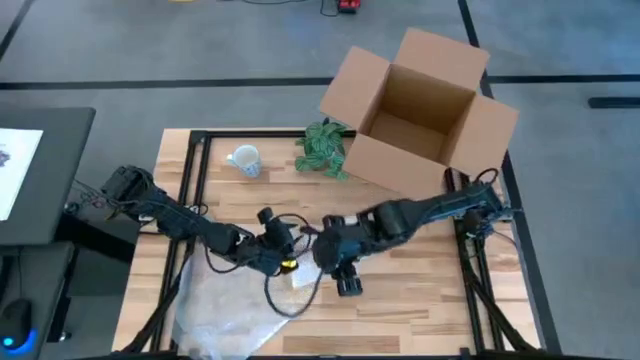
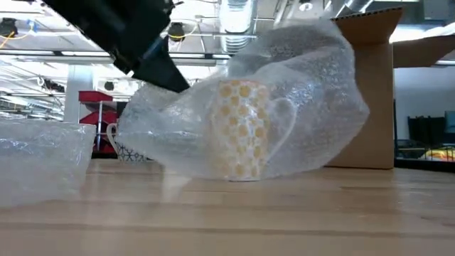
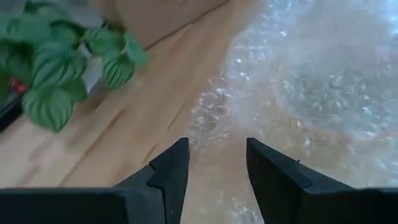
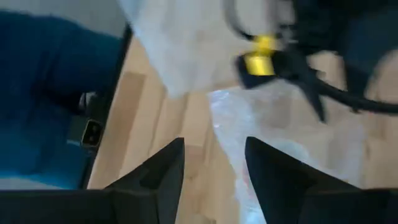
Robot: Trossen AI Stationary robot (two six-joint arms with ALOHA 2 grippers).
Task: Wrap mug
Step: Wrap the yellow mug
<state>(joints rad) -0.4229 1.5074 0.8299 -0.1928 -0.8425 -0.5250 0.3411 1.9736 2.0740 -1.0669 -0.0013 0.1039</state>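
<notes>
Taking the yellow-dotted mug [image 2: 244, 129] as the landmark: it stands upright at the middle of the table, handle turned toward the cardboard box [image 1: 420, 110], with a sheet of bubble wrap [image 2: 284, 107] draped over and around it.

Left of the mug, the left gripper [image 3: 216, 163] looks along the wrap; its 2 jaws are spread, and nothing can be seen pinched between them. In the low view a dark finger of 1 arm comes down onto the wrap at the mug's upper left, pressing or lifting that flap; which arm it belongs to I cannot tell. Loose wrap also lies on the table farther left of the mug [image 2: 43, 160].

Right of the mug, the right gripper [image 4: 214, 163] has its jaws spread as well, with a strip of wrap lying between and ahead of them.

Both grippers crowd the mug from opposite sides in the high view, roughly equally near. My judgement: the next move turns on the free flap on the mug's left, which has to fold across the upright body.

Behind the mug stand a white patterned mug [image 1: 245, 160] and a leafy plant [image 1: 323, 148], clear of the work.
</notes>
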